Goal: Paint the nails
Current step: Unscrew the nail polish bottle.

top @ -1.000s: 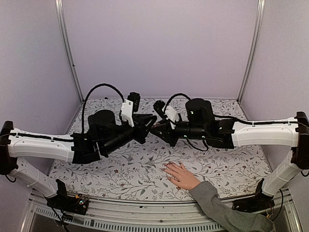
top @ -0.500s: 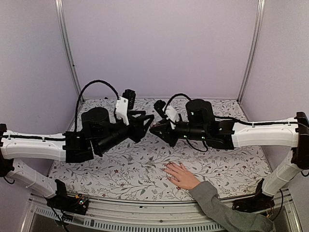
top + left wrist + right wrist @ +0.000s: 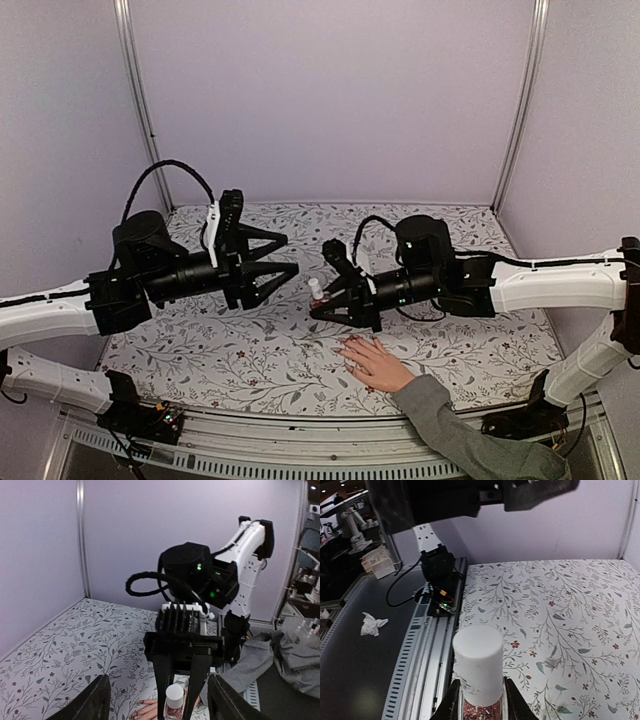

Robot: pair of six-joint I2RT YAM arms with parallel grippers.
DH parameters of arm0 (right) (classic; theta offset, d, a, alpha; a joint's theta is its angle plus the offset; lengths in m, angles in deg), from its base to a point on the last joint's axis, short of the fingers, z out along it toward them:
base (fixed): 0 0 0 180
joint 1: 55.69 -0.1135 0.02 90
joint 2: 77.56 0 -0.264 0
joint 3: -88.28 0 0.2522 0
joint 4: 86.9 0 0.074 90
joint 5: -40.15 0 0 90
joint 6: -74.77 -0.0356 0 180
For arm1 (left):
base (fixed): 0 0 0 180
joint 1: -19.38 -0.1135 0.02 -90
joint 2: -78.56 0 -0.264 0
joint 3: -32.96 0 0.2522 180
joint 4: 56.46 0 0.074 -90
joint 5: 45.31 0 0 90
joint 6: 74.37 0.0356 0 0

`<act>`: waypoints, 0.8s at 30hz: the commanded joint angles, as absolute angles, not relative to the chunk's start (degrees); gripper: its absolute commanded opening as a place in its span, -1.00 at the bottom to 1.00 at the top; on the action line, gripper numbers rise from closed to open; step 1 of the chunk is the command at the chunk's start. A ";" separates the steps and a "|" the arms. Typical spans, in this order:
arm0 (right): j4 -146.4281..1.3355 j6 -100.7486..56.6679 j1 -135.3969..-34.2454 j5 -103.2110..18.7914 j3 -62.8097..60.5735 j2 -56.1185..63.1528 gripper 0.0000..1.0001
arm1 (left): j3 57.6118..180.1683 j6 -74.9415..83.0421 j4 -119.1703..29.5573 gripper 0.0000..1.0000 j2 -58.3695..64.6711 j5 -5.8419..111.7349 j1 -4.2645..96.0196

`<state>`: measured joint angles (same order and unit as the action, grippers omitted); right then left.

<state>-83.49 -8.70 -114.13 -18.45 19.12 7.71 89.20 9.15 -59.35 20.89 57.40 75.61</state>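
Floral-print surface (image 3: 250,350) bears a light-skinned, grey-sleeved hand (image 3: 377,364) lying flat near its front edge, its tiny dark reddish nails (image 3: 345,348) barely resolvable. Since earlier, the left gripper (image 3: 290,252), jaws spread, has drawn back leftward. The right gripper (image 3: 320,305), now nearer the front, pinches a white-capped glittery pink polish bottle (image 3: 316,292) just beyond the hand.

right tool (image 3: 321,304) grips bottle (image 3: 316,291) (white-capped)

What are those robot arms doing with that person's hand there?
The right gripper is shut on a small nail polish bottle with a white cap, holding it upright above the flowery table. The left gripper is open and empty, off to one side. A person's hand lies flat on the table near the bottle. The cap is on, so no painting has started.
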 commanded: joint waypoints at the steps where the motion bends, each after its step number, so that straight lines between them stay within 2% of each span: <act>1: -84.51 -6.36 -114.05 -1.02 19.37 5.30 -1.00 | 90.01 14.53 -55.95 0.33 20.37 76.87 75.05; 11: -80.29 -5.32 -114.22 7.22 16.97 7.02 -1.00 | 92.20 18.80 -58.08 0.16 14.48 86.94 77.44; 17: -77.65 -4.32 -114.90 7.97 15.38 8.33 -1.00 | 95.01 21.71 -56.35 0.04 10.75 88.17 79.16; 24: -77.54 -4.15 -115.24 8.25 15.28 8.58 -1.00 | 96.74 23.12 -54.34 -0.19 8.27 89.05 80.26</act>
<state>-78.11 -5.03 -114.85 6.57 16.82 8.15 94.95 21.30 -56.33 9.13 87.65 79.26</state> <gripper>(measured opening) 0.209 0.426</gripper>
